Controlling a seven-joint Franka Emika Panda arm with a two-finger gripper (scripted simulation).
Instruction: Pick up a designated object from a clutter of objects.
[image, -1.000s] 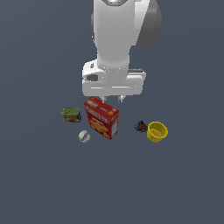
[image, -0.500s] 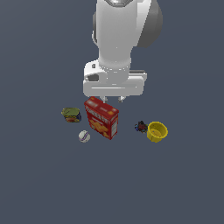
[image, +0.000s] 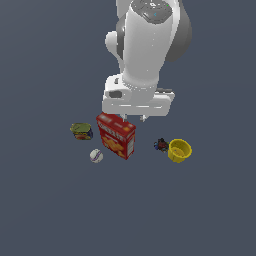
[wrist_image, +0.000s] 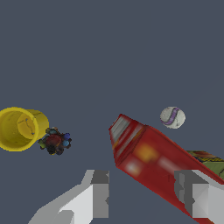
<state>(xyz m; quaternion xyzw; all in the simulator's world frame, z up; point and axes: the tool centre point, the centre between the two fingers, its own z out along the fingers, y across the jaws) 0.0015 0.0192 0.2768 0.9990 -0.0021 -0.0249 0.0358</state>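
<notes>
Gripper (wrist_image: 146, 199): fingers spread wide, nothing held, hanging above the red cracker box (image: 116, 135).
Yellow cup (image: 179, 150): well to the exterior view's right of the box, upright, hollow.
Small dark red-blue item (image: 161, 145): apparently touching the cup, box side.
White baseball (image: 96, 156): just beside the box.
Greenish can (image: 81, 131): near the box, beyond the ball.
</notes>
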